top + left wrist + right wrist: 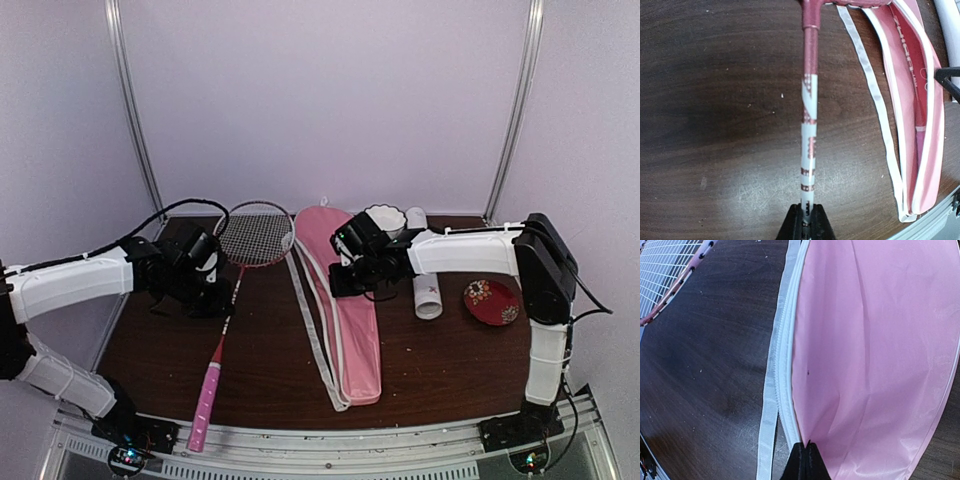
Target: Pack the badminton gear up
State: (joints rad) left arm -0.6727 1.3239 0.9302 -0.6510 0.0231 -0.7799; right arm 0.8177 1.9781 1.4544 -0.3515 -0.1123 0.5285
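- The left gripper (808, 212) is pinched tight on the thin stick of the racket (809, 140). The racket points straight ahead of it, probably so it can be carried to the cover.
- The right gripper (807, 450) pinches the edge of the pink cover (875, 340), likely to hold its mouth open.
- That mouth lies to the right of the left gripper, across some bare table (715, 125).
- A loose white strap (769, 410) lies just left of the right gripper and could snag.
- The white tube (427, 285) lies near its other side.
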